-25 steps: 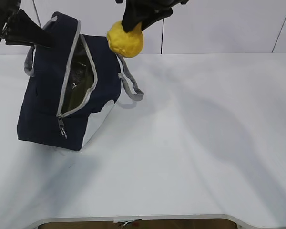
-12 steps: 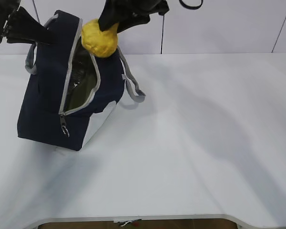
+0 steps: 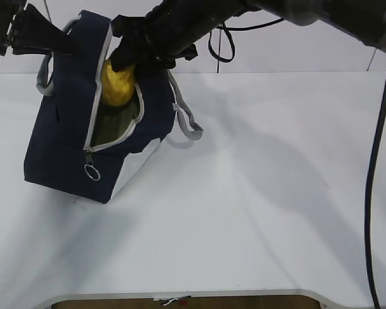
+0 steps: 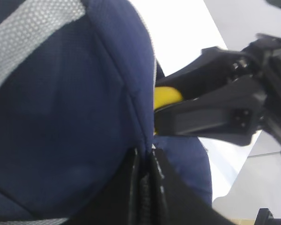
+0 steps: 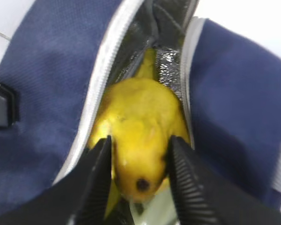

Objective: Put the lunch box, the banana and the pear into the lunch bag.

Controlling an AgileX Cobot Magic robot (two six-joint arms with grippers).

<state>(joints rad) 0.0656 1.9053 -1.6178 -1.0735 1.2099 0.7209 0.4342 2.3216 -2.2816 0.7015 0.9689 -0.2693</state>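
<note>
The navy lunch bag (image 3: 58, 141) stands at the left with its zipper open. My left gripper (image 3: 67, 48) is shut on the bag's top edge (image 4: 61, 117), its fingers (image 4: 136, 187) pinching the fabric. The yellow pear (image 3: 116, 87) sits in the zipper opening, its dark base (image 5: 141, 183) towards the right wrist camera. My right gripper (image 5: 139, 139) has a finger against each side of the pear. Its arm reaches in from above right in the exterior view. A yellow strip (image 5: 110, 201) under the pear may be the banana. The lunch box is hidden.
The bag's silver lining (image 5: 171, 70) shows past the pear. A grey handle (image 3: 186, 119) hangs off the bag's right side, and the ring pull (image 3: 91, 172) dangles at the zipper's low end. White table (image 3: 264, 193) stretches right and forward to its front edge.
My right gripper carried the pear left and down from above the bag into the zipper opening. The bag's top shifted slightly and the ring pull swung. The left gripper kept its hold.
</note>
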